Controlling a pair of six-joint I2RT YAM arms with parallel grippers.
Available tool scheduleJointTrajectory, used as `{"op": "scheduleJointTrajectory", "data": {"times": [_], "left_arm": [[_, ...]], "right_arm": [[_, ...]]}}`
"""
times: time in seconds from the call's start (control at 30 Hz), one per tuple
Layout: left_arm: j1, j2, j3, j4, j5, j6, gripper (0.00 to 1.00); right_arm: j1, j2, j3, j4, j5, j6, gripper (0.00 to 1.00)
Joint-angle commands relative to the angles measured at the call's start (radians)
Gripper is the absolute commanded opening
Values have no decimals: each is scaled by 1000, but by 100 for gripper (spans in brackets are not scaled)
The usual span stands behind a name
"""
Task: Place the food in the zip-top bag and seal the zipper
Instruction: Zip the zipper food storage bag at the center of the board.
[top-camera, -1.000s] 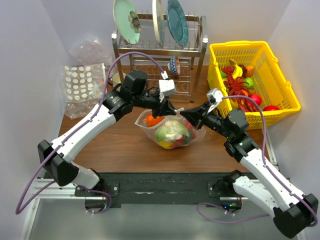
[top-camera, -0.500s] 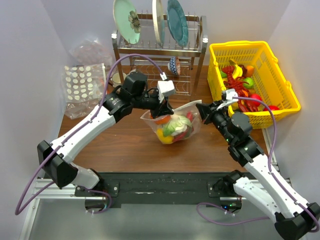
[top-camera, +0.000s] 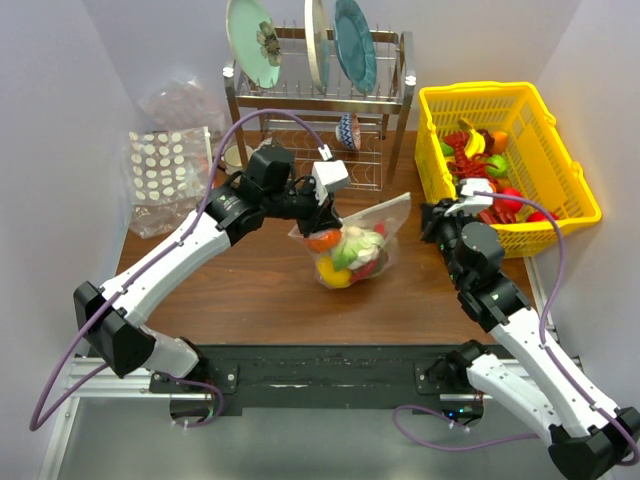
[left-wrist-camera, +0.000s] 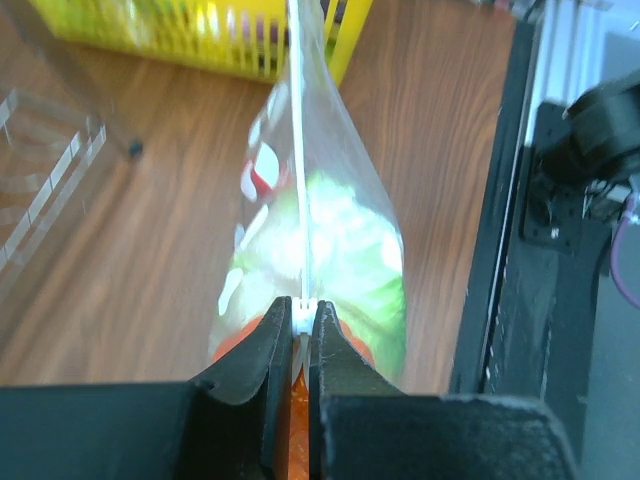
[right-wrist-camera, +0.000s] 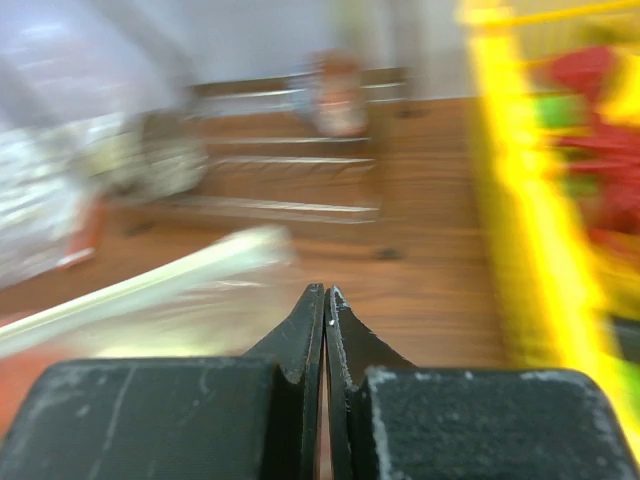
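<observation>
Top external view: my left arm rises from its base on a long diagonal, bends at the elbow, and runs its forearm level toward the yellow basket (top-camera: 575, 195). My left gripper (top-camera: 322, 222) points down and toward the basket, well to that basket's left. Its fingers are pressed onto one end of the zipper (top-camera: 383, 208), so the zip-top bag (top-camera: 375, 262) hangs from that pinch, its mouth edge slanting up toward the basket. The food (top-camera: 345, 255), in orange, yellow, green, white and red pieces, sits bunched in the bag's lower half. Whether the bag's bottom touches the table (top-camera: 250, 300) cannot be told.

My right arm climbs from its base with the forearm angled toward the basket's near left corner. My right gripper (top-camera: 432, 215) lies just beside that corner, apart from the bag's raised end.

Left wrist view: my left gripper (left-wrist-camera: 303, 315) clamps the white zipper (left-wrist-camera: 298, 150), which runs straight away toward the basket (left-wrist-camera: 200, 45); green food (left-wrist-camera: 350, 250) shows through the film.

Right wrist view (blurred): my right gripper (right-wrist-camera: 326, 295) has its fingertips (right-wrist-camera: 308, 320) pressed together with nothing between them; the zipper (right-wrist-camera: 150, 285) lies to the side away from the basket (right-wrist-camera: 500, 150).
</observation>
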Motion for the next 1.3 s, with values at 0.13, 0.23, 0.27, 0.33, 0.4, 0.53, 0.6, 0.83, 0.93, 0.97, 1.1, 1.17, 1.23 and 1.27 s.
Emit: {"op": "scheduleJointTrajectory", "data": {"times": [0.13, 0.23, 0.27, 0.33, 0.4, 0.53, 0.6, 0.83, 0.93, 0.97, 1.1, 1.17, 1.23, 1.27], "left_arm": [[20, -49, 19, -151, -152, -33, 0], [18, -51, 8, -144, -135, -36, 0], [18, -54, 7, -139, -128, -36, 0], [20, -52, 8, -128, -122, -41, 0], [18, -42, 11, -127, -129, -59, 0], [18, 21, 27, -147, -138, -98, 0], [18, 47, 16, -145, -129, -91, 0], [17, 3, -15, -116, -73, -24, 0], [9, -12, -18, -131, -31, 17, 0], [5, -17, -19, -130, -25, 33, 0], [-29, -43, -27, -131, 4, 59, 0], [-52, -48, -19, -144, 6, 73, 0], [-70, -54, -15, -157, 3, 82, 0], [-74, -59, -16, -159, 0, 83, 0]], "right_arm": [[-59, 6, 30, -20, 371, -71, 0], [-60, 15, 27, 15, 217, -90, 0], [-62, 18, 25, 29, 140, -122, 0], [-62, 38, 39, 76, -134, -166, 11], [-60, 88, 65, 79, -302, -179, 31], [-59, 197, 163, 15, -575, -168, 67], [-59, 223, 169, 13, -683, -192, 74], [-25, 260, 186, -14, -890, -399, 75], [15, 274, 230, -117, -909, -514, 75], [27, 283, 243, -167, -910, -540, 75], [66, 302, 306, -261, -964, -665, 75], [67, 311, 347, -305, -994, -717, 75], [70, 328, 387, -336, -996, -757, 75], [69, 334, 399, -374, -993, -769, 74]]}}
